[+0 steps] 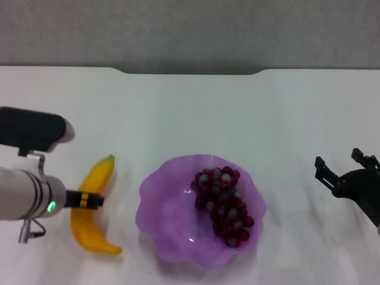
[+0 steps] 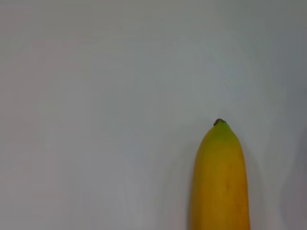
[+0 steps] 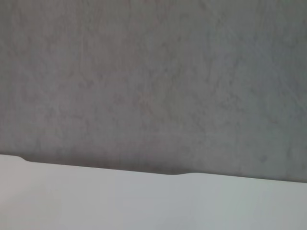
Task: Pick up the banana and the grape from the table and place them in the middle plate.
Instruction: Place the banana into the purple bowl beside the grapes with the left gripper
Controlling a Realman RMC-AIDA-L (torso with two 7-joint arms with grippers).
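Note:
The banana (image 1: 90,222) lies on the white table (image 1: 190,113) to the left of the purple plate (image 1: 155,208). Its green-tipped end points to the far side and shows in the left wrist view (image 2: 219,182). My left gripper (image 1: 89,200) reaches in from the left and sits over the banana's middle. The grape bunch (image 1: 224,205) lies inside the plate, in its right half. My right gripper (image 1: 339,159) is open and empty, above the table to the right of the plate.
The table's notched far edge (image 1: 190,72) meets a grey wall (image 1: 190,29). The right wrist view shows only that edge (image 3: 144,171) and the wall (image 3: 153,76).

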